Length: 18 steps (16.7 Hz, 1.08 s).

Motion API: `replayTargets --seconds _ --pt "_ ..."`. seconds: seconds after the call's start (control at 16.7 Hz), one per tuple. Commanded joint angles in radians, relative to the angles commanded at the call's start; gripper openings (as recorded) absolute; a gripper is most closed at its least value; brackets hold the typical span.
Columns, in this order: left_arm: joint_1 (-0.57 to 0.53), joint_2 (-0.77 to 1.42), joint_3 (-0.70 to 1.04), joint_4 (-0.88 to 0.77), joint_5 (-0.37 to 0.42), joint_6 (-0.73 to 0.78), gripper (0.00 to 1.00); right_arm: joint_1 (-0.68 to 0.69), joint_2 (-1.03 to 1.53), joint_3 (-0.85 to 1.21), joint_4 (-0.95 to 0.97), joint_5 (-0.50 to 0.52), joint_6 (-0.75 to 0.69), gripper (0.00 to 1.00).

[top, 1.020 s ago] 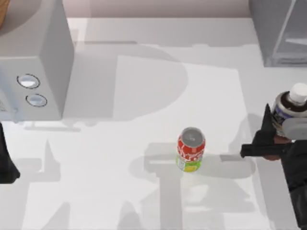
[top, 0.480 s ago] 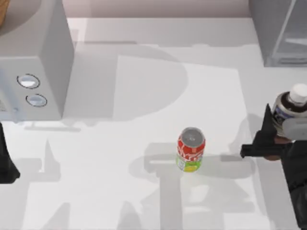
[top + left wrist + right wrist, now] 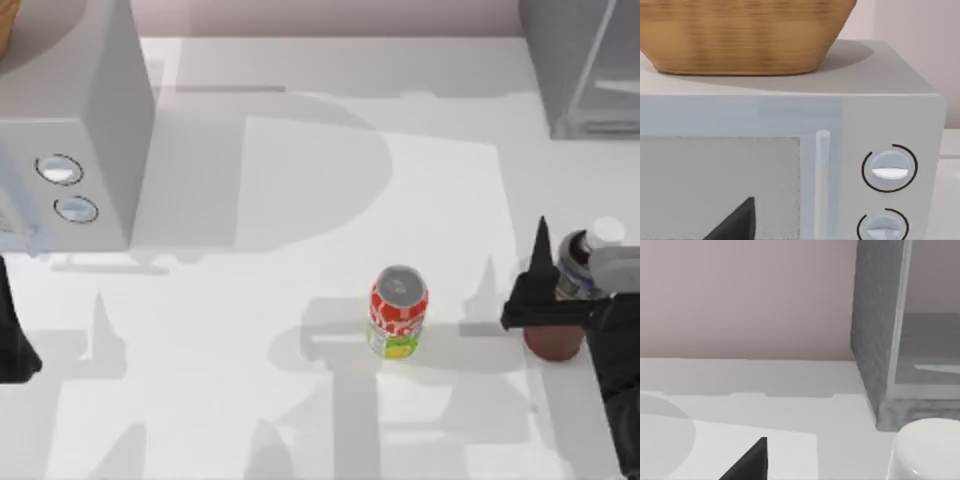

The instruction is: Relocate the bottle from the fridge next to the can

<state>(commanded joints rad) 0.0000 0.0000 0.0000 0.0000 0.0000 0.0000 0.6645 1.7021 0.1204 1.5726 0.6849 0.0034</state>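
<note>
The bottle (image 3: pixel 574 268), dark brown with a white cap, stands on the table at the right, roughly a hand's width to the right of the red and yellow-green can (image 3: pixel 398 312). My right gripper (image 3: pixel 575 288) is open around the bottle, and one dark finger (image 3: pixel 537 275) stands slightly off the bottle's left side. In the right wrist view the white bottle cap (image 3: pixel 926 452) sits well apart from that finger (image 3: pixel 747 462). The grey fridge (image 3: pixel 580 70) stands at the back right with its glassy door (image 3: pixel 930 345). My left gripper (image 3: pixel 12 345) is parked at the left edge.
A light-grey box with two round knobs (image 3: pixel 70 120) stands at the back left, carrying a woven basket (image 3: pixel 740 35). The left gripper's finger (image 3: pixel 735 222) points at its front. A white mat (image 3: pixel 300 350) covers the table's middle.
The bottle has dropped from its raised position down onto the table. The right gripper's visible finger has slid left, away from the bottle. The left arm has not moved.
</note>
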Motion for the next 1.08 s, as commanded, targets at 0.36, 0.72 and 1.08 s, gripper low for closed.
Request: replayTargets --seconds 0.36,0.72,1.08 --pt "0.000 0.000 0.000 0.000 0.000 0.000 1.00 0.004 -0.003 -0.003 0.002 0.004 0.000 1.00" --pt "0.000 0.000 0.000 0.000 0.000 0.000 1.00 0.112 -0.053 -0.080 0.020 0.111 0.002 1.00" --pt "0.000 0.000 0.000 0.000 0.000 0.000 1.00 0.108 -0.066 -0.079 0.012 0.111 0.002 1.00"
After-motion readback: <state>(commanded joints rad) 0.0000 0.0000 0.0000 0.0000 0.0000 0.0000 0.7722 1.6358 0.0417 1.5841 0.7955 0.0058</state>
